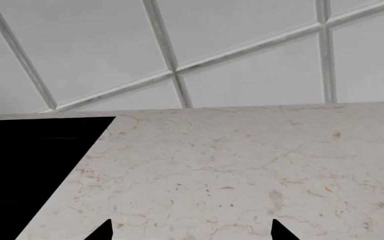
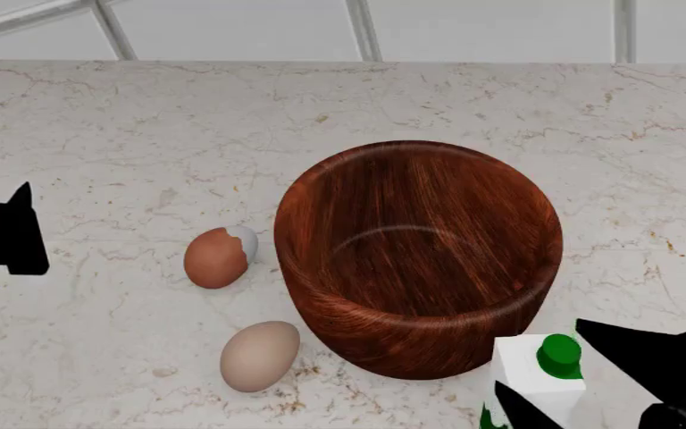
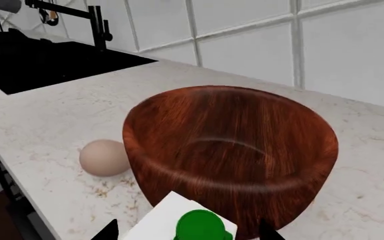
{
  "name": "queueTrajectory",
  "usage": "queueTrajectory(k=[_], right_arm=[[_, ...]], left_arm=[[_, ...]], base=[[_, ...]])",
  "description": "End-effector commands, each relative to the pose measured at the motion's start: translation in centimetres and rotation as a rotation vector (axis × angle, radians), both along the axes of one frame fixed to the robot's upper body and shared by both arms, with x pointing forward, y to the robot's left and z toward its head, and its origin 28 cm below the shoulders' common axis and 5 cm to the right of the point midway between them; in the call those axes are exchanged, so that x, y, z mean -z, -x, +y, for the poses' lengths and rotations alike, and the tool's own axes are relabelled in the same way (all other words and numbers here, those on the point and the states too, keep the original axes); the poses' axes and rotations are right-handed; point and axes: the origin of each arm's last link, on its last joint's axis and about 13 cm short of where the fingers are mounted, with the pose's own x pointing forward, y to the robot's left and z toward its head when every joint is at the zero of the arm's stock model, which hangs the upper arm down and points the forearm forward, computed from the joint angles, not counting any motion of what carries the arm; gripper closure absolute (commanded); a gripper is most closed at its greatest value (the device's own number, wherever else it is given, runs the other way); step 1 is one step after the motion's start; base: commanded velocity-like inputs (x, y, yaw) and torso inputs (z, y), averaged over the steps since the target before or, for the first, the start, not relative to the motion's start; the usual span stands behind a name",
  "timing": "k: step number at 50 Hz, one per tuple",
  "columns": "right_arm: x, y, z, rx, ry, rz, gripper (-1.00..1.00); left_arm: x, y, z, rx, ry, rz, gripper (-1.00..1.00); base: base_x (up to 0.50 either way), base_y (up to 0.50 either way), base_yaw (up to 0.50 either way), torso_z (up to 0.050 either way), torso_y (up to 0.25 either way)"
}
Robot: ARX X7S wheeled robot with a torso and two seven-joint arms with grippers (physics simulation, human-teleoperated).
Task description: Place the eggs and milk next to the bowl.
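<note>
The dark wooden bowl (image 2: 421, 259) stands upright mid-counter. Two eggs lie close by its left side: the reddish-brown one (image 2: 215, 257) with a whitish end, and the pale beige one (image 2: 260, 355) nearer me, also in the right wrist view (image 3: 103, 157). The white milk carton (image 2: 534, 384) with a green cap (image 3: 202, 225) stands against the bowl's near right side. My right gripper (image 3: 186, 232) is open, its fingertips (image 3: 106, 231) either side of the carton with small gaps. My left gripper (image 1: 190, 232) is open over bare counter, holding nothing.
A black sink (image 3: 38, 60) with a black faucet (image 3: 98, 25) is set into the marble counter (image 2: 140, 134) to the left, and shows beside my left gripper (image 1: 32, 170). A white tiled wall (image 2: 486, 27) backs the counter. The counter's front edge (image 3: 18, 170) runs near the beige egg.
</note>
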Motion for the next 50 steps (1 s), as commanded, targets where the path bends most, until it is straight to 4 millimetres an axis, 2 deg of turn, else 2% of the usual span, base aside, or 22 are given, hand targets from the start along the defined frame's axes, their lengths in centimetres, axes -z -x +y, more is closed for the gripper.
queueTrajectory(k=[1,15,28,35,39,50], right_arm=[[-1.4,0.0,0.0,-0.002,0.011,-0.026,-1.00],[-4.2,0.1,0.0,0.013,0.029,-0.079,-1.00],[-7.9,1.1,-0.4,0.094,0.021,-0.166,-1.00],[-10.5,2.2,-1.1,0.199,-0.002,-0.243,-1.00],[-11.2,2.8,-1.5,0.249,-0.014,-0.263,-1.00],[-12.3,4.4,-1.8,0.315,-0.024,-0.287,-1.00]], left_arm=[[-0.1,-0.1,0.2,-0.015,-0.009,-0.017,-1.00],[-0.9,0.2,0.6,-0.023,-0.004,-0.036,-1.00],[-2.1,1.1,1.1,-0.010,-0.017,-0.052,-1.00],[-3.4,2.6,1.4,0.026,-0.037,-0.063,-1.00],[-4.5,3.7,1.5,0.044,-0.042,-0.072,-1.00],[-5.6,5.3,1.8,0.068,-0.063,-0.079,-1.00]], base=[[0.00,0.00,0.00,0.000,0.000],[0.00,0.00,0.00,0.000,0.000],[0.00,0.00,0.00,0.000,0.000],[0.00,0.00,0.00,0.000,0.000],[0.00,0.00,0.00,0.000,0.000],[0.00,0.00,0.00,0.000,0.000]])
